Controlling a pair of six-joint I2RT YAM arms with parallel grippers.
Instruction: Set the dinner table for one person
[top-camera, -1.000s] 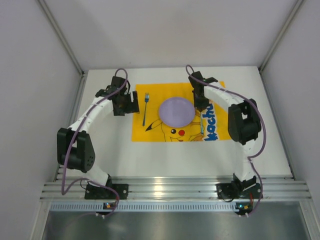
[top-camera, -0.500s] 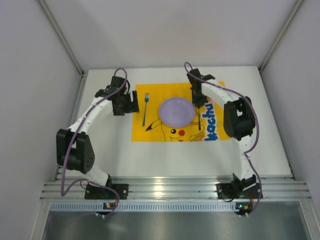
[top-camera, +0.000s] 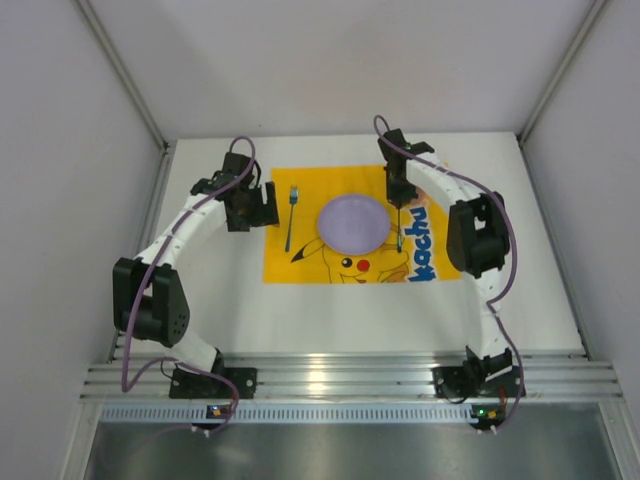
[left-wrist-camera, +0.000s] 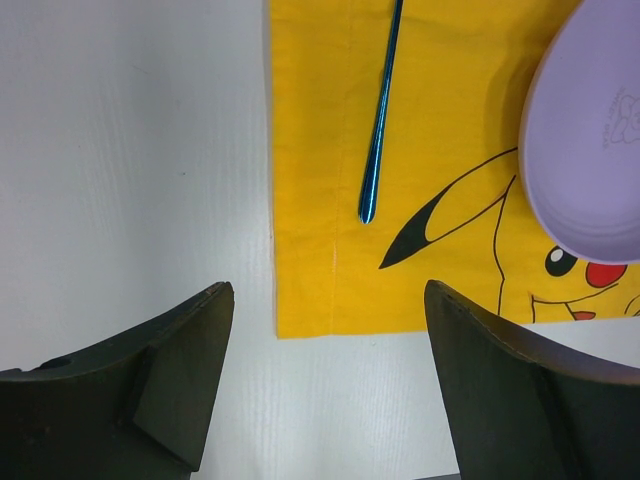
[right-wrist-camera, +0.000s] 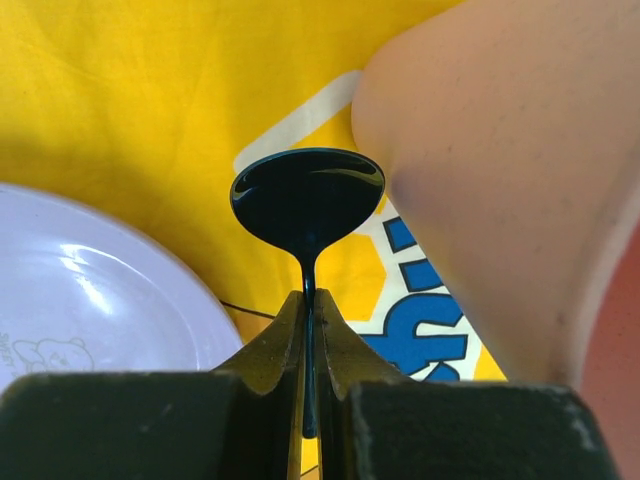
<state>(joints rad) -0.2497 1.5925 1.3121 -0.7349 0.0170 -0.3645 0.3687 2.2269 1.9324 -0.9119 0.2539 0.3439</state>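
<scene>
The white dinner table (top-camera: 520, 290) carries a yellow Pikachu-print mat (top-camera: 300, 262). A lilac plate (top-camera: 352, 222) sits in the mat's middle, and it also shows in the left wrist view (left-wrist-camera: 590, 140) and the right wrist view (right-wrist-camera: 80, 290). A blue fork (top-camera: 291, 215) lies on the mat left of the plate; its handle shows in the left wrist view (left-wrist-camera: 378, 150). My right gripper (top-camera: 400, 185) is shut on a dark blue spoon (right-wrist-camera: 307, 195), which hangs just right of the plate over the mat. My left gripper (left-wrist-camera: 328, 290) is open and empty, over the mat's left edge (top-camera: 250, 208).
Grey walls with metal posts close in the table on three sides. An aluminium rail (top-camera: 340, 380) runs along the near edge by the arm bases. A blurred pale beige shape (right-wrist-camera: 500, 180) fills the right of the right wrist view.
My right gripper has shifted a little toward the far side with the spoon, and its elbow has moved inward. The left arm has not moved.
</scene>
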